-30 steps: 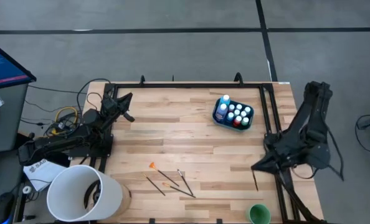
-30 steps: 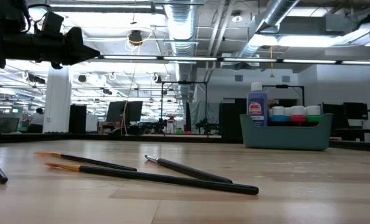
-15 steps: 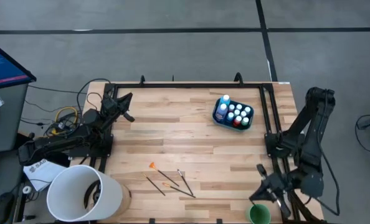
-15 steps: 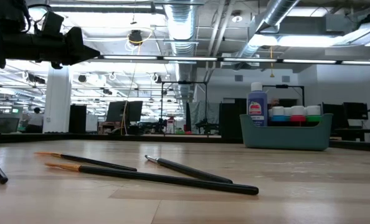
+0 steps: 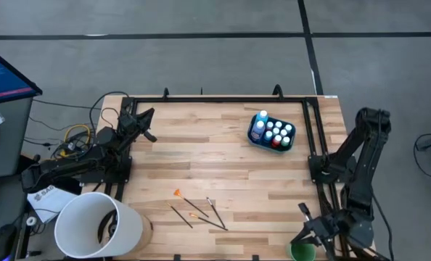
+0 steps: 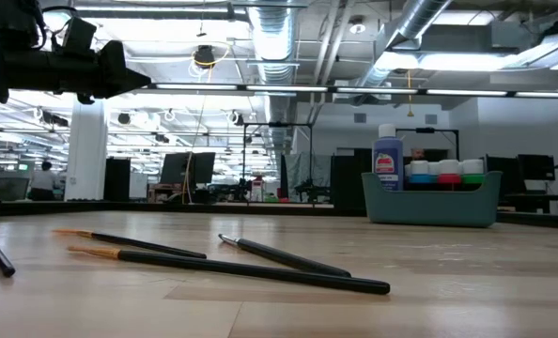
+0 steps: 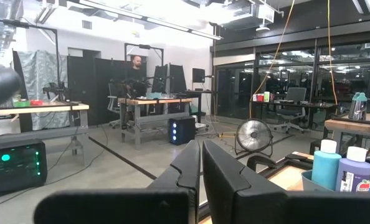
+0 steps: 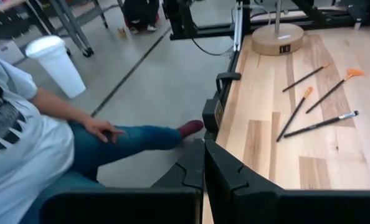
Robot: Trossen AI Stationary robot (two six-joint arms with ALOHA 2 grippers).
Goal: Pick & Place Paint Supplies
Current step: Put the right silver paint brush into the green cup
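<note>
Standing partly hidden in the teal tub (image 5: 272,135) at the bench's (image 5: 201,167) far right, the paint bottles (image 5: 277,132) show white caps and coloured sides from above; the low view adds red, blue and green tops beside a taller blue bottle (image 6: 387,160). Four thin dark brushes (image 5: 199,211), some orange-tipped, lie loose on the pale wood near the middle of the near edge. The right hand (image 5: 302,234), fingers pressed together and holding nothing, has travelled from the bench's right edge toward the near right corner, now over a green cup (image 5: 300,251) that it partly covers. The left hand (image 5: 144,123) rests at the far left, fingers closed, empty. A lamp with a white shade stands near left.
</note>
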